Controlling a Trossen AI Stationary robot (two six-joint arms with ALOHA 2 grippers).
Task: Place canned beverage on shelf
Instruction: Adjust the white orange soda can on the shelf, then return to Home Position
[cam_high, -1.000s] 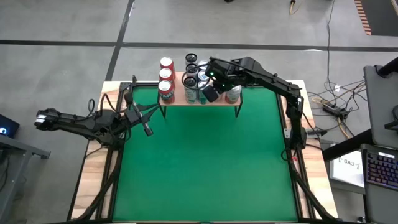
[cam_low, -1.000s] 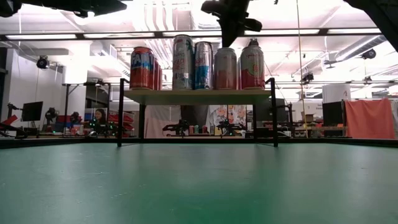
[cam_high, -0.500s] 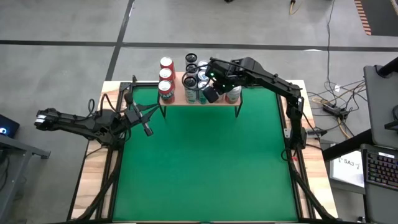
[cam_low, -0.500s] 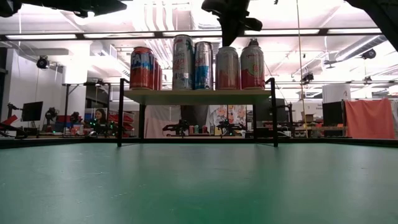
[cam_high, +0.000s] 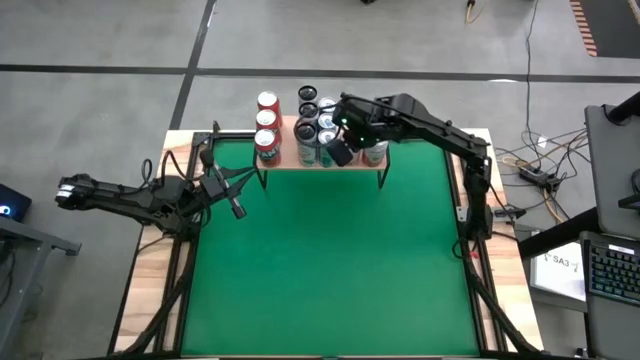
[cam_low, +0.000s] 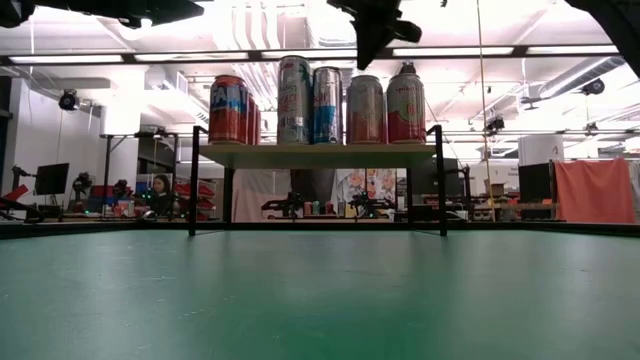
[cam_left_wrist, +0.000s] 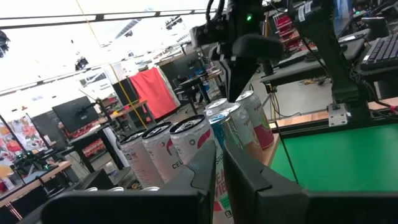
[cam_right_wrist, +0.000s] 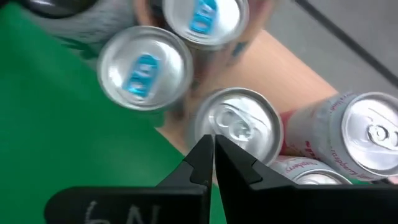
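The shelf (cam_high: 288, 140) stands at the table's far edge on thin black legs, its wooden board (cam_low: 315, 154) carrying several upright cans. Red cans (cam_high: 266, 122) stand at its left end, silver and blue ones (cam_low: 310, 100) in the middle, and pink-labelled ones (cam_low: 405, 105) at the right. My right gripper (cam_low: 374, 40) hangs shut above the middle cans, clear of their tops. In the right wrist view its fingers (cam_right_wrist: 213, 155) point down over a silver can top (cam_right_wrist: 239, 127). My left gripper (cam_high: 238, 210) waits shut near the table's left edge, holding nothing.
The green table top (cam_high: 330, 270) stretches in front of the shelf. The right arm (cam_high: 440, 130) reaches in from the table's right edge over the shelf's right end. Beyond the table is a room with desks, screens and a person (cam_low: 160, 186).
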